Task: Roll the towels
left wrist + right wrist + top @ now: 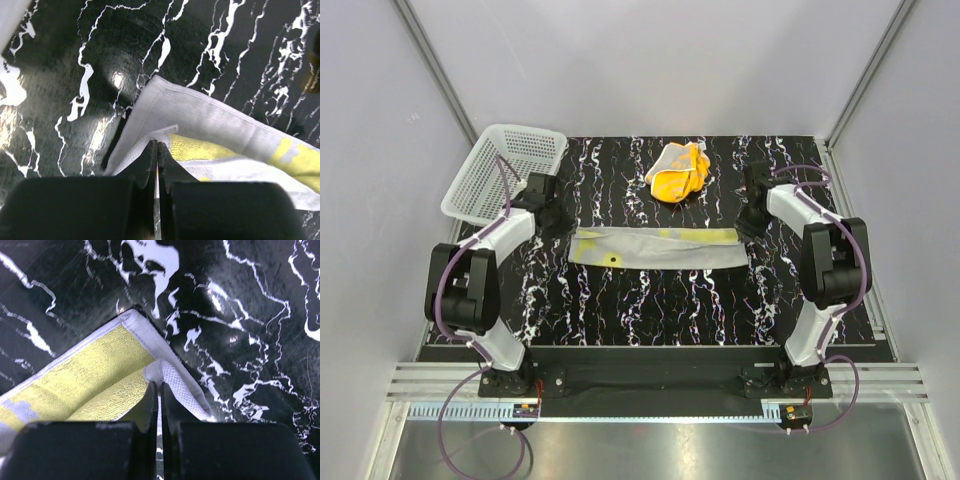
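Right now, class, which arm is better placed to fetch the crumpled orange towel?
Right, probably: the right gripper sits nearer the orange towel than the left gripper; both pinch the flat towel.

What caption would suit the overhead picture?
Left claw and right claw pinch opposite ends of a folded towel.

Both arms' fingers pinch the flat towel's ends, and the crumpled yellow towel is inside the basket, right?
No. The left fingers and right fingers do pinch the flat towel, but the crumpled yellow towel lies on the table, outside the basket, per the top external view.
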### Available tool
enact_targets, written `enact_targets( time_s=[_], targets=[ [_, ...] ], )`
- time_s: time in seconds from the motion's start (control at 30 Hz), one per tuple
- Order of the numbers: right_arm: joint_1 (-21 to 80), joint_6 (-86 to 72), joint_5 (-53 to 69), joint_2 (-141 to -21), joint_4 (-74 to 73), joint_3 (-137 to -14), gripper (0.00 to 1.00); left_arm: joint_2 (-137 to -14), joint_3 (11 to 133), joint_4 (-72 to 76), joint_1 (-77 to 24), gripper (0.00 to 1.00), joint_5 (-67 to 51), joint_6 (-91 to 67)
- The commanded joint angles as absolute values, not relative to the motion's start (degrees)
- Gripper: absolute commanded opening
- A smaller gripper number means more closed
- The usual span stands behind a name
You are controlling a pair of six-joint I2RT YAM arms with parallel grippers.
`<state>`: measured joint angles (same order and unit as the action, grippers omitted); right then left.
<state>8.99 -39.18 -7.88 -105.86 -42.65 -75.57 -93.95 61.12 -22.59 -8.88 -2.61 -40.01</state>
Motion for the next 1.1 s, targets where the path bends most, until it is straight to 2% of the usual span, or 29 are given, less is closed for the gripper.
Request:
enact_targets(
  time_s=[0.0, 0.07, 0.1, 0.13, 0.23, 0.3, 0.4, 0.43, 0.53, 0.7, 0.9, 1.07],
  targets=[
    [7.5, -38.2, -7.5, -107.7, -41.6, -78.7, 0.0, -96.4, 64.7, -20.9, -8.5, 0.0, -3.2, -38.9],
    [6.9, -37.9, -6.9, -109.1, -41.7, -80.0, 0.07, -97.2, 65.0, -20.6, -8.5, 0.0, -3.1, -39.0],
    [6.9, -37.8, -6.8, -109.6, -41.7, -80.4, 0.17, -97.8, 65.1, -20.5, -8.5, 0.0, -3.1, -39.1],
    [6.9, -37.5, -6.9, -110.3, -41.6, -81.6, 0.34, -98.2, 65.6, -20.4, -8.4, 0.0, -3.1, -39.2],
    [6.1, -37.4, -7.9, -111.6, -42.8, -84.8, 0.65, -99.8, 67.5, -19.7, -8.2, 0.0, -3.9, -39.1],
    [5.0, -37.3, -8.3, -112.2, -43.4, -86.6, 0.75, -101.5, 69.0, -20.0, -8.1, 0.03, -4.4, -38.9],
    [4.0, -36.7, -9.0, -112.2, -45.3, -90.2, 0.77, -104.1, 72.9, -20.7, -7.9, 0.31, -6.1, -38.0],
    [4.0, -36.7, -9.5, -111.7, -46.0, -91.7, 0.77, -104.4, 74.7, -20.9, -7.9, 0.64, -6.4, -37.4],
    [3.9, -35.8, -11.6, -108.3, -46.3, -90.5, 0.77, -104.3, 76.9, -22.3, -7.8, 0.99, -6.2, -36.3],
    [4.0, -32.7, -6.7, -100.5, -39.1, -79.8, 0.77, -98.5, 76.2, -24.7, -7.7, 0.99, -3.4, -35.5],
    [4.0, -30.0, 3.8, -96.2, -33.1, -66.7, 0.75, -87.8, 63.8, -23.6, -8.0, 0.99, -3.3, -36.9],
    [4.0, -29.4, 6.3, -98.0, -32.6, -65.3, 0.72, -79.7, 52.7, -21.7, -11.3, 0.97, -4.0, -38.9]
  ],
)
